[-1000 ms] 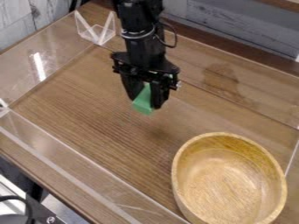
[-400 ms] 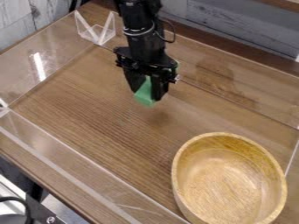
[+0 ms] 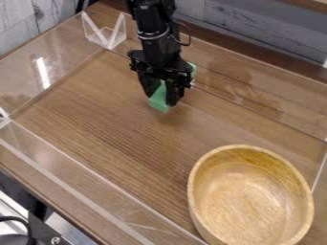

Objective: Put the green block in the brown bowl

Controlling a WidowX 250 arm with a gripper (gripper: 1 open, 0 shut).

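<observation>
The green block (image 3: 160,100) stands between the black fingers of my gripper (image 3: 163,96), which is shut on it and points straight down over the wooden table, in the upper middle of the camera view. The block's lower end is at or just above the tabletop; I cannot tell whether it touches. The brown bowl (image 3: 250,200), wide, shallow and made of light wood, sits empty at the bottom right, well apart from the gripper.
Clear plastic walls (image 3: 52,59) ring the wooden table (image 3: 102,124) on the left, back and front. A grey plank wall (image 3: 255,24) rises behind the arm. The table's front edge drops away at the lower left.
The gripper, still shut on the green block, has shifted a little up the picture, away from the camera, and slightly lower toward the table. The bowl has stayed put.
</observation>
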